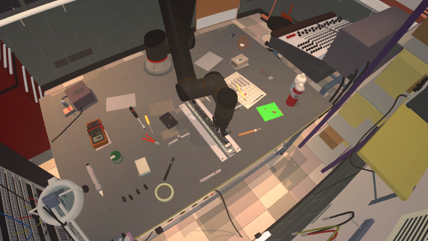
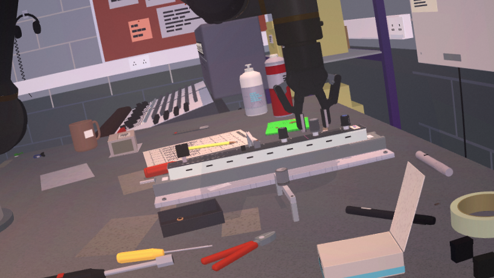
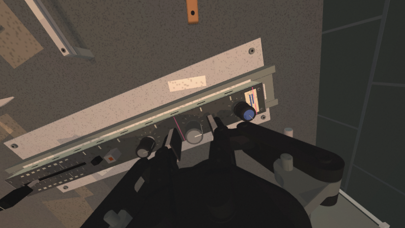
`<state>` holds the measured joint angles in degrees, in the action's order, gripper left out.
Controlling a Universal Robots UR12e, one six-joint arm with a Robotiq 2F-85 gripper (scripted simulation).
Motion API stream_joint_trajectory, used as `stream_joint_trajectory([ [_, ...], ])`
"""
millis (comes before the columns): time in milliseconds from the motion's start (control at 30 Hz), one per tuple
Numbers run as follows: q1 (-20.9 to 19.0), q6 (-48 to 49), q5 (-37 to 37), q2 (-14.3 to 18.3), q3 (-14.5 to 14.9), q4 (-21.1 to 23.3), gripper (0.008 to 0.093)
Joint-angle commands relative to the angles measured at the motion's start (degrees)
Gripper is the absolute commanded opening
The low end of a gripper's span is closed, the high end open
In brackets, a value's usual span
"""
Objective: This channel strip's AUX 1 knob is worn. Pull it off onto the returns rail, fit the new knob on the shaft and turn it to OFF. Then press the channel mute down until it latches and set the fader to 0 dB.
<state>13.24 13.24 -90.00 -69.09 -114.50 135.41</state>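
Note:
At the middle of the bench the channel strip (image 2: 269,152) lies on its pale base plate. A grey knob (image 2: 314,125) (image 3: 194,134) sits on the strip's AUX shaft, between a dark knob (image 2: 282,133) (image 3: 144,146) and a blue-capped knob (image 2: 345,120) (image 3: 245,111). My gripper (image 2: 313,121) (image 3: 193,133) (image 1: 222,131) is down over the grey knob, open, with a finger on either side of it and nothing held. Another grey knob (image 2: 281,174) stands on the rail (image 2: 286,193) in front of the strip. The mute button (image 3: 111,157) and the fader slot (image 3: 61,171) are toward the strip's other end.
A mixing console (image 1: 311,33) stands at the bench's far corner. Near the strip lie a black box (image 2: 190,217), red pliers (image 2: 238,249), screwdrivers (image 2: 152,255), a pen (image 2: 390,214), an open white box (image 2: 373,242), a tape roll (image 2: 475,214), bottles (image 2: 254,90) and a green pad (image 2: 281,126).

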Motion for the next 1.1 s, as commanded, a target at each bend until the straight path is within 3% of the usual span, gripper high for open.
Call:
stream_joint_trajectory([
  [0,0.0,0.0,0.0,-0.04,0.04,0.02,0.048],
  [1067,0.0,0.0,0.0,-4.63,2.44,-7.0,0.048],
])
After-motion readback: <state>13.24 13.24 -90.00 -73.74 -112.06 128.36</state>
